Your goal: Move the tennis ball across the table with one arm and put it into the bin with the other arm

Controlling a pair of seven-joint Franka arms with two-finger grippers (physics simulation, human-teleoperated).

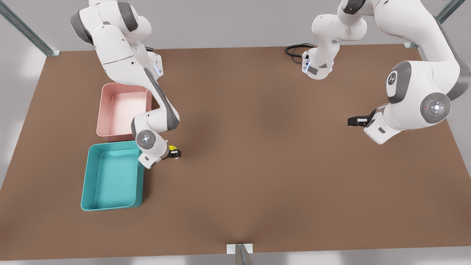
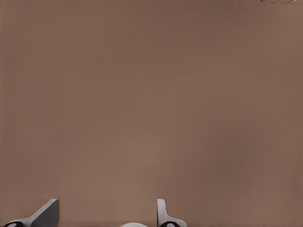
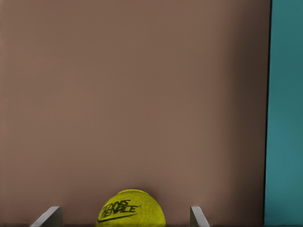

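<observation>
Surface: we see a wide brown table with pale grey walls behind it and metal struts at its corners.
Bin: we find the teal bin near the table's edge on the front view's left, lying flat with its open side up; its wall shows in the right wrist view.
Pink tray: the pink tray sits just beyond the bin, toward the far edge, apart from it by a narrow gap.
Tennis ball: we see the tennis ball just beside the bin's inner long wall, over bare table; in the right wrist view it sits between the fingers with black lettering on it.
Right gripper: the right gripper hangs low beside the bin, fingers spread on either side of the ball; we cannot tell whether they touch it.
Left gripper: the left gripper hovers toward the opposite edge, well apart from the ball, fingers spread over bare table.
</observation>
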